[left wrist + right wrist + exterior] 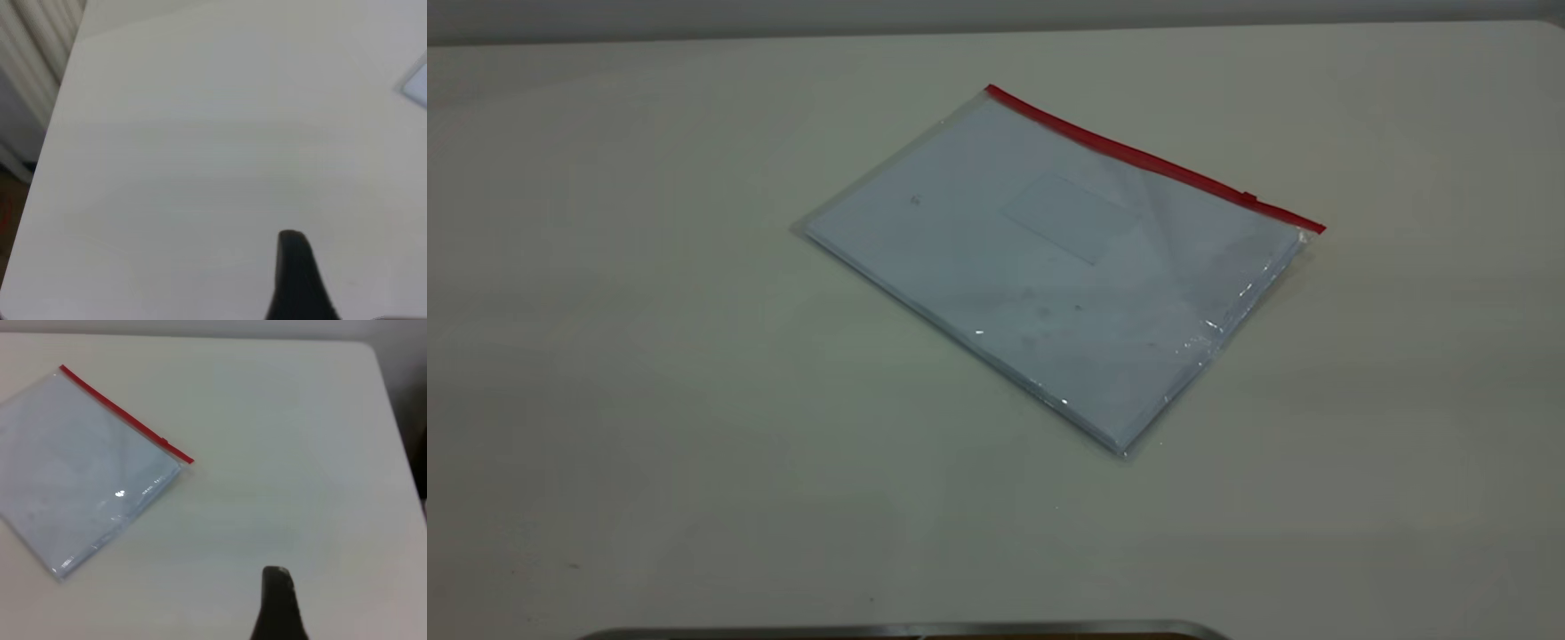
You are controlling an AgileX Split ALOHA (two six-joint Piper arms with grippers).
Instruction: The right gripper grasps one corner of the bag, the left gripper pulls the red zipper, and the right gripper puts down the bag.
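The bag [1049, 267] lies flat on the table, a clear pouch with white sheets and a small pocket inside. The red zipper [1138, 156] runs along its far long edge, with the slider tab [1250, 197] near the right end. The corner of the bag [1307, 233] where the red strip ends points right. Neither gripper shows in the exterior view. My right gripper [279, 600] shows only as a black tip over bare table, well apart from the bag [87, 473] and its zipper [120, 413]. My left gripper [297, 273] shows likewise, far from a bag corner [417, 87].
The table is pale and plain. Its edge [47, 147] shows in the left wrist view, with a ribbed wall beyond. Another table edge [397, 420] shows in the right wrist view. A grey metal rim [907, 629] lies at the near edge.
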